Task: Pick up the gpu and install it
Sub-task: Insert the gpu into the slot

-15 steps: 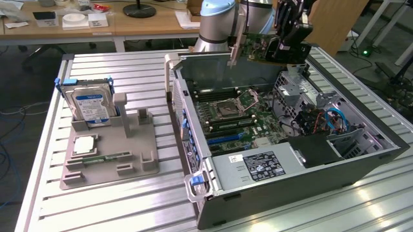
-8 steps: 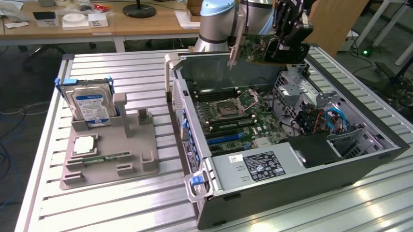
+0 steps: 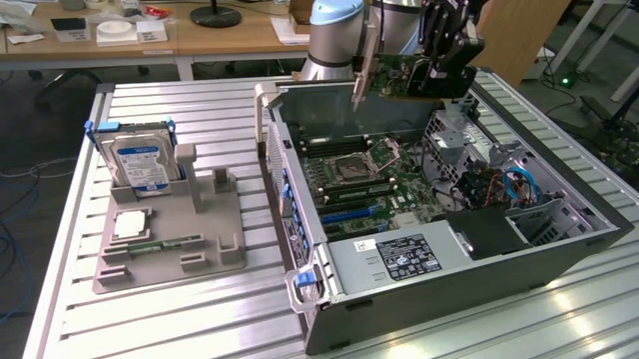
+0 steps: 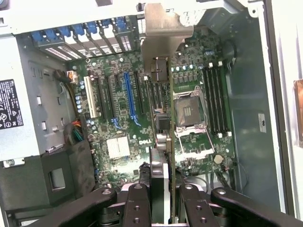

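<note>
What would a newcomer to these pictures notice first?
Most striking is the open computer case at the exterior view's right, its green motherboard exposed. Above the case's far side, the hand holds the gpu clear of the board. At the exterior view's left, a silver hard drive stands upright in a grey holder.

Exterior view looks obliquely down across the ribbed silver table (image 3: 200,314) onto the open grey metal computer case (image 3: 450,299); wrist view, far nearer, looks straight down past the black gripper (image 4: 163,191) clamping the thin green gpu (image 4: 161,142), both sharing the case's green motherboard (image 3: 360,187) (image 4: 142,137).
</note>
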Controlling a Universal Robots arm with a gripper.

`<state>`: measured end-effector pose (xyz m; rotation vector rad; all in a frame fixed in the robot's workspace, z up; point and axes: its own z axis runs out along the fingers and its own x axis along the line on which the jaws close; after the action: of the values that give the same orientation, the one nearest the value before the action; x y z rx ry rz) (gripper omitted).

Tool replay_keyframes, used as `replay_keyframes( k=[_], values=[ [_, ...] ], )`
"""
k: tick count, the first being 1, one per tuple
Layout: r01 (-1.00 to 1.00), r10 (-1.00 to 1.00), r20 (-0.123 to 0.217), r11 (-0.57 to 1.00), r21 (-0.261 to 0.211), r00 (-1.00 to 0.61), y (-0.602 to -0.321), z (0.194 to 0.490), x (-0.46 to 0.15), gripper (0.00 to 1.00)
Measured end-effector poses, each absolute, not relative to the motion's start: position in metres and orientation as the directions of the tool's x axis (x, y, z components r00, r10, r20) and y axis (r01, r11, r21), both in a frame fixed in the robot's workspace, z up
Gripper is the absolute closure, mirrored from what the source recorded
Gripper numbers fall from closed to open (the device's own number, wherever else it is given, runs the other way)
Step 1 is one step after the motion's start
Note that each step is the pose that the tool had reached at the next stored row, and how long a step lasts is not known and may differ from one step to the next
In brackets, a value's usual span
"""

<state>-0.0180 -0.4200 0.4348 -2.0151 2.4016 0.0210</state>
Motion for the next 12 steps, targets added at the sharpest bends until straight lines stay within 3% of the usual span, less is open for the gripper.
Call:
replay_keyframes(
  k=[12],
  values=[
    [-0.995, -0.995, -0.014, 0.099, 0.005, -0.100, -0.4213, 0.4348, -0.0253, 0.72]
  ],
)
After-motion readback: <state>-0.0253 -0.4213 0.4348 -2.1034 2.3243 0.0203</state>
